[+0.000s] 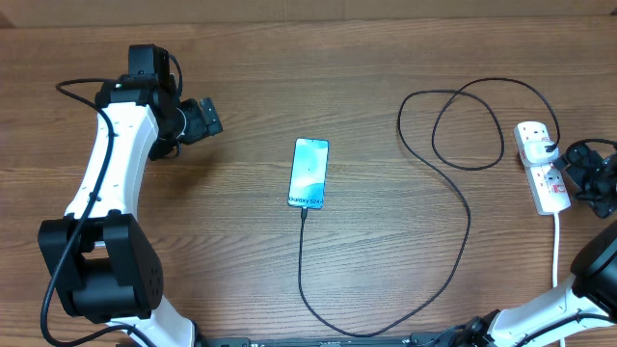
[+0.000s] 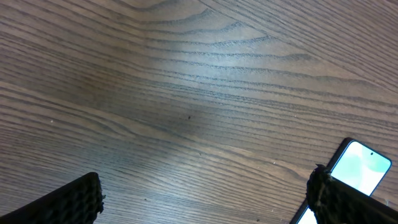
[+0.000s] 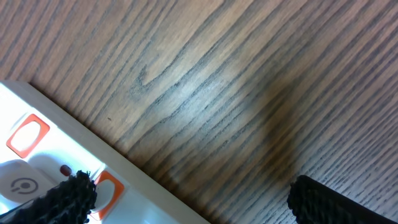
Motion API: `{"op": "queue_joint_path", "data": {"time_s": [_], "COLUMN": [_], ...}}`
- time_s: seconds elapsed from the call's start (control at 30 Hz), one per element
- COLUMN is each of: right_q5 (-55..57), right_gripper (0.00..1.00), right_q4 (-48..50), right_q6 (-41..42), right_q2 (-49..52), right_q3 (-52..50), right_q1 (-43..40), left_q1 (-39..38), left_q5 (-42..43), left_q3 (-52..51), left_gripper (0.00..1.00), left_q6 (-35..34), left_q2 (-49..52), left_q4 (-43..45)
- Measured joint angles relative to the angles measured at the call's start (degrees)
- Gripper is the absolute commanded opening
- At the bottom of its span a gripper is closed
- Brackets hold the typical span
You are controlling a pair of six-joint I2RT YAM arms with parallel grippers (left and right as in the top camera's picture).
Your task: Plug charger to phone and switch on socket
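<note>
A wooden table fills every view. It is mid-brown, with a darker grain that runs left to right in the overhead view. A narrow paler band lies along its far edge. The light is soft and even. In the wrist views the surface has a dull sheen in the middle, with blurred, faint shadows beside it.

Brown, grained wooden table. Near the middle, flat and lit screen up, phone. Touching its near end, charger, sweeping toward the near edge, then up the right side into loops beside socket. Flat by the right edge, trailing white cord.
</note>
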Motion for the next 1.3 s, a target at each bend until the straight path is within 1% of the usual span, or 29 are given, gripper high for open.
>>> {"op": "queue_joint_path", "data": {"time_s": [1.3], "right_q5": [0.0], "right_gripper": [1.00], "right_q4": [-1.6], "right_q6": [1.1], "right_q2": [0.0], "right_q3": [-0.4], "right_q1": [0.7], "left_q1": [0.0], "left_q5": [0.0], "left_q3": [0.0], "left_gripper": [1.00], "left_q6": [0.0], "left_q2": [0.0], "left_q4": [0.0]}}
